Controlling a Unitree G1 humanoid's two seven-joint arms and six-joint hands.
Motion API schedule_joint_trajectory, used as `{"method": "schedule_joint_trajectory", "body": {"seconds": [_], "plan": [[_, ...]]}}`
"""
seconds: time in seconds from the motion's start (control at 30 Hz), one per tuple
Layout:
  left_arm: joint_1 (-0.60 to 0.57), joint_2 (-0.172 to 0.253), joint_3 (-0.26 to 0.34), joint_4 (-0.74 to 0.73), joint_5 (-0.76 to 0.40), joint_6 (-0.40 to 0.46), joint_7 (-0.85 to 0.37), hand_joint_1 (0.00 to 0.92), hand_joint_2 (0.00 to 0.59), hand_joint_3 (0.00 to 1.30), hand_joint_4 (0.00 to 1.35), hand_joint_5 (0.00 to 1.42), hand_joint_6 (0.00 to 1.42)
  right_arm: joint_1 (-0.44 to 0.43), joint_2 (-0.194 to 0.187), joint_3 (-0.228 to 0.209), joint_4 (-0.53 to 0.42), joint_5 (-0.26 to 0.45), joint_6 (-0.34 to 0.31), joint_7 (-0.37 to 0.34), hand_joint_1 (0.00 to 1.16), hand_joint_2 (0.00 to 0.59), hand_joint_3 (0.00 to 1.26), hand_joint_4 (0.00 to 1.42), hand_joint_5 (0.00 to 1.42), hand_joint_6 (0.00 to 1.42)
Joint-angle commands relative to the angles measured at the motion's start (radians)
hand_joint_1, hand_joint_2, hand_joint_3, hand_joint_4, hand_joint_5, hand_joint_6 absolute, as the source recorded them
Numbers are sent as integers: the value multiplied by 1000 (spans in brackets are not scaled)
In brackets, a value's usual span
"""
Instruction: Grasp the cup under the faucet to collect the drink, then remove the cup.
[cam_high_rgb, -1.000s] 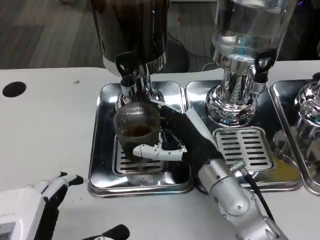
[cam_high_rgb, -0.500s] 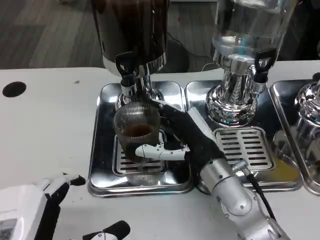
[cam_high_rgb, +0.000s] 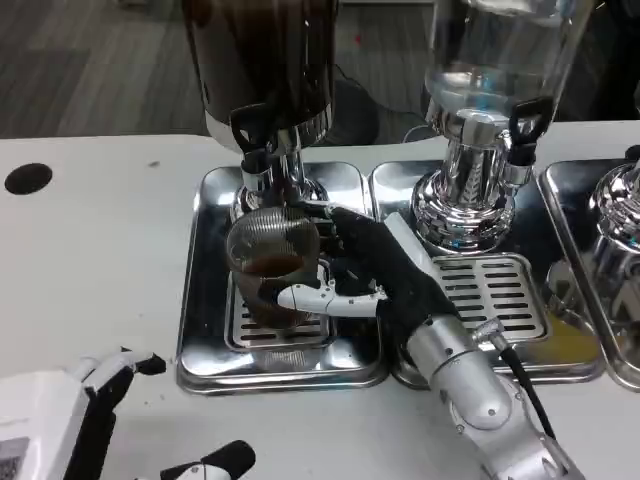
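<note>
A: Under the faucet (cam_high_rgb: 262, 165), the cup (cam_high_rgb: 272, 262) sits on the tray (cam_high_rgb: 205, 300) grille with dark drink in its lower part. Right hand (cam_high_rgb: 365, 270) holds it, fingers wrapped round the side.

B: Left hand?

A: Left hand (cam_high_rgb: 95, 400) is raised above the surface (cam_high_rgb: 90, 270), well back toward the robot and left of the faucet. Fingers apart, holding nothing.

B: Step in hand?

A: Collecting, I judge; fill looks partial. Keep the cup upright and centred beneath the faucet.

B: Advice for removal?

A: Keep the grip firm, lift the cup just off the grille, draw it level toward the robot, away from the faucet. Slowly: a tilt would spill.
</note>
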Motion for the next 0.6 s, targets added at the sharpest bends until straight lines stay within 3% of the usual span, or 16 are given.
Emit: {"method": "schedule_joint_trajectory", "body": {"seconds": [0.03,0.6], "plan": [[2,4,12,2,-1,7,-19,0,72,336,231,254,485,3,-9,-4,-3,11,-23,11,833,20,325,367,344,212],[-4,-1,0,9,6,13,-27,0,73,337,236,264,487,4,-9,-1,3,16,-17,24,836,32,277,289,292,140]]}}
